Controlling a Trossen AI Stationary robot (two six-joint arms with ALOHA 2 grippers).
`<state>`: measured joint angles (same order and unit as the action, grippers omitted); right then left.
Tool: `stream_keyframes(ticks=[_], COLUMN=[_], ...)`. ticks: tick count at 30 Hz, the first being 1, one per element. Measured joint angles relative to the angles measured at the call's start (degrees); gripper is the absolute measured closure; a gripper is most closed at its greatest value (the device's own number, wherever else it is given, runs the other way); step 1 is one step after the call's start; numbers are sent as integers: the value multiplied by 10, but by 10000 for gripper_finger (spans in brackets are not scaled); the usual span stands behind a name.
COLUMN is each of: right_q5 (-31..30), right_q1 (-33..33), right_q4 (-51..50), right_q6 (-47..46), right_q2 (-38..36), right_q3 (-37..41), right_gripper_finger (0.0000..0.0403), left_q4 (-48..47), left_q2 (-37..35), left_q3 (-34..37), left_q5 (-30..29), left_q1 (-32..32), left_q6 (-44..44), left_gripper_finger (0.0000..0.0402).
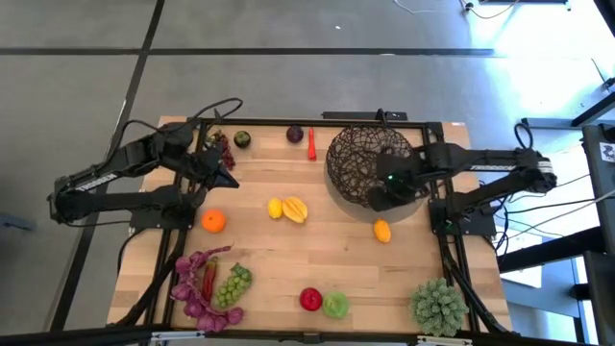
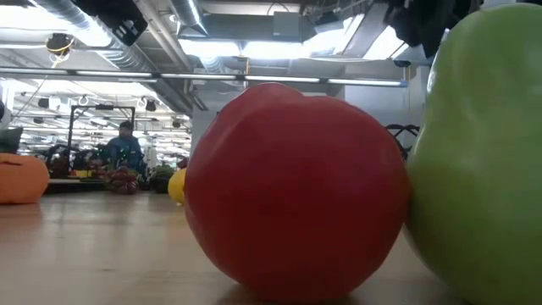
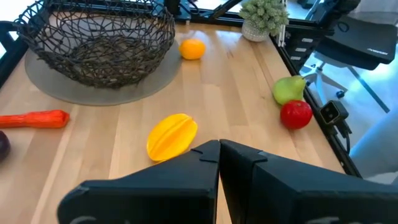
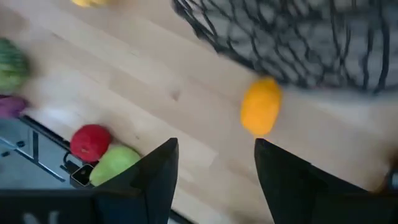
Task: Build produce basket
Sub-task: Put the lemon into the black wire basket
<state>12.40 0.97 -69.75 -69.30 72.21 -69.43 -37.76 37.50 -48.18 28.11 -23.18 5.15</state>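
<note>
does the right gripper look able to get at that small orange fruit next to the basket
Probably yes: the right gripper is open, the small orange fruit lies on bare wood just ahead of it, and only the basket stands close beside.

Green pear cut off — basket blurred

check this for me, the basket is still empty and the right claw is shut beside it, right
Not quite. The basket is empty, and the right claw is beside it, but the right wrist view shows its jaws standing open, with nothing between them, an orange-yellow fruit on the table beyond.
</note>
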Motion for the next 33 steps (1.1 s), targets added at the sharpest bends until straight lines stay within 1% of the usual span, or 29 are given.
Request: stream_keyframes(ticks=[2, 5, 10, 15, 17, 22, 28, 33], right_q5=[26, 67, 80, 120, 122, 109, 97, 97], right_q1=[-3, -10, -34, -48, -50, -58, -58, -58], right_q4=[-1, -1, -3, -2, -2, 15, 27, 27], right_q6=[-18, -21, -25, -35, -13, -8, -7, -8], right_q2=[16, 43, 91, 123, 128, 131, 131, 131], right_q3=[0, 0, 0, 0, 0, 0, 0, 0], right_gripper_finger=[199, 199, 199, 199, 199, 199, 199, 199], left_q4=[0, 0, 0, 0, 0, 0, -2, -2], left_q2=[0, 0, 0, 0, 0, 0, 0, 0], left_q3=[0, 0, 0, 0, 0, 0, 0, 0], left_q5=[-1, -1, -1, -1, -1, -1, -2, -27], left_q1=[0, 0, 0, 0, 0, 0, 0, 0], left_q6=[0, 1, 1, 1, 1, 1, 34, 35], left_gripper_finger=[401, 401, 401, 401, 401, 401, 401, 401])
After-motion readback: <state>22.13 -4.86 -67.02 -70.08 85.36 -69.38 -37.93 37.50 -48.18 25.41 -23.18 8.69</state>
